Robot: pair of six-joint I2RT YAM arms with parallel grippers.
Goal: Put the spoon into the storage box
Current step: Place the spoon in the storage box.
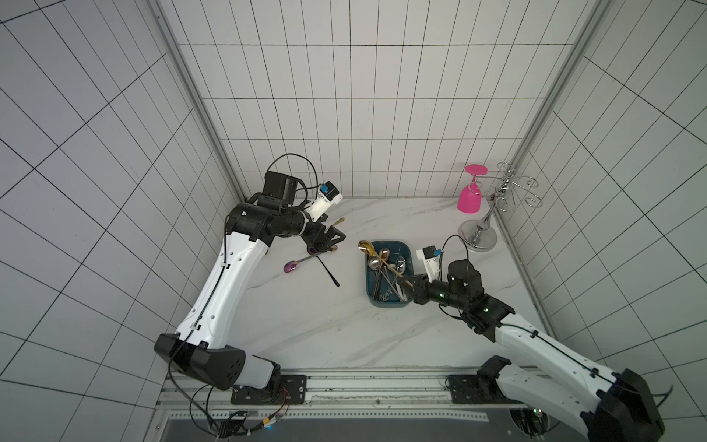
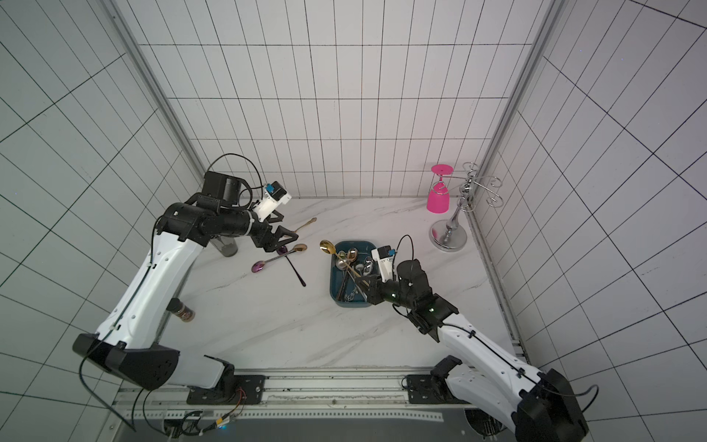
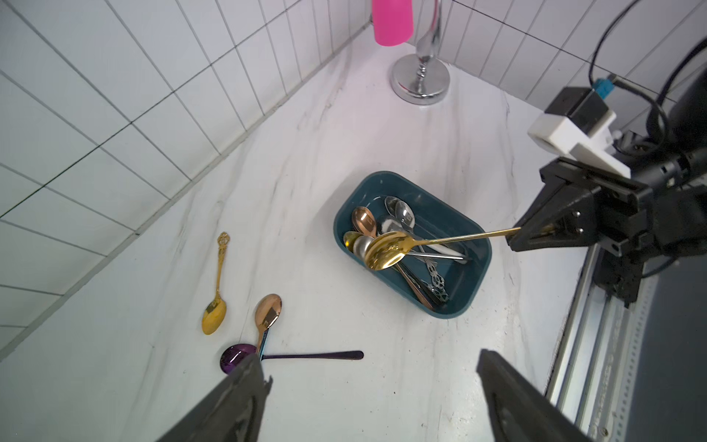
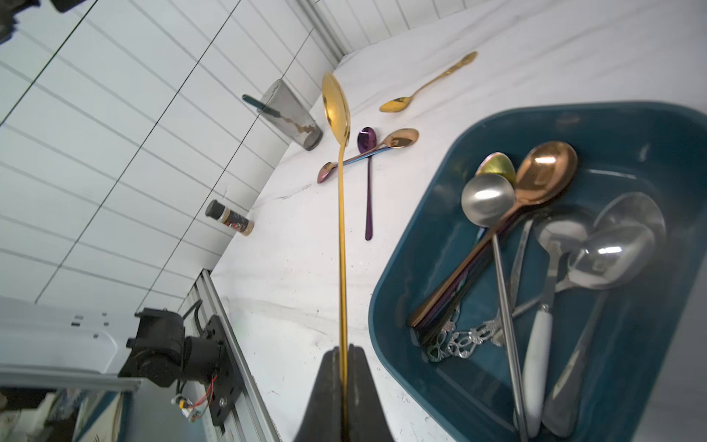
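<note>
My right gripper point(image 4: 343, 350) is shut on the handle end of a long gold spoon point(image 4: 342, 229). In both top views the spoon point(image 1: 366, 246) slants up over the dark teal storage box point(image 1: 388, 304), its bowl past the box's far left corner. The box point(image 4: 417, 229) holds several spoons: silver, rose-gold and one white-handled. My left gripper point(image 3: 371, 367) is open and empty, hanging over loose spoons on the marble: a small ornate gold one point(image 3: 216, 306), a rose-gold one point(image 3: 267, 312) and a purple one point(image 3: 306, 356).
A pink glass point(image 1: 469, 195) hangs upside down on a chrome rack point(image 1: 480, 237) in the back right corner. A smoky cup point(image 2: 225, 247) and a standing spice bottle point(image 2: 183, 312) sit along the left wall. A metal rail point(image 1: 344, 382) runs along the table's front edge.
</note>
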